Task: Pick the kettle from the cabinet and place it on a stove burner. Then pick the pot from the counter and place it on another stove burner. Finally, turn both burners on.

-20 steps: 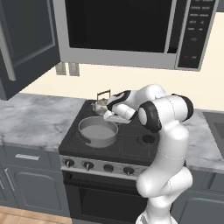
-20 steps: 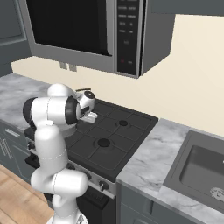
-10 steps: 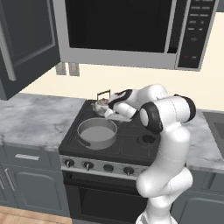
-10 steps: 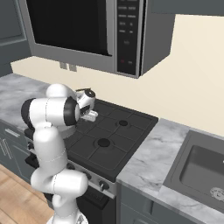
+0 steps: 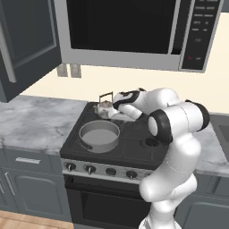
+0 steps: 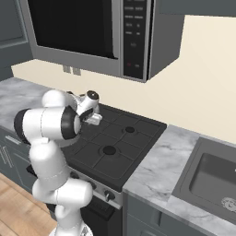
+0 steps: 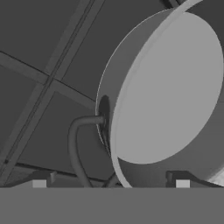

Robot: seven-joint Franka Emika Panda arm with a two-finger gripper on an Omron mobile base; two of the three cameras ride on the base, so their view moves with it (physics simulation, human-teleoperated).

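On the cooktop [image 5: 134,150], left to right in the left base view: pot [image 5: 99,133] sits on the front-left burner, roughly 9 o'clock from the stove centre; kettle [image 5: 105,107] stands upright on the rear-left burner at about 11 o'clock, just behind the pot; gripper [image 5: 117,114] is right beside the kettle at its 4 o'clock, above the pot's far rim. Cabinet [image 5: 27,44] door hangs at upper left, counter [image 5: 33,120] runs at 9 o'clock of the stove. Hand view: pot [image 7: 170,94] close under the hand, one dark side handle [image 7: 81,144] looping at 8 o'clock of its rim; fingertips [image 7: 39,183] stand wide apart with nothing between them. So both vessels look placed, hand is free of the pot. Handling judgement: pot is rigid metal, probably moderate weight, smooth wall likely slippery; pinching the thin rim next to a side handle looks safest. Kettle likely lighter; take it by the wire handle. Knobs [image 5: 91,169] along the front edge are not being reached for.
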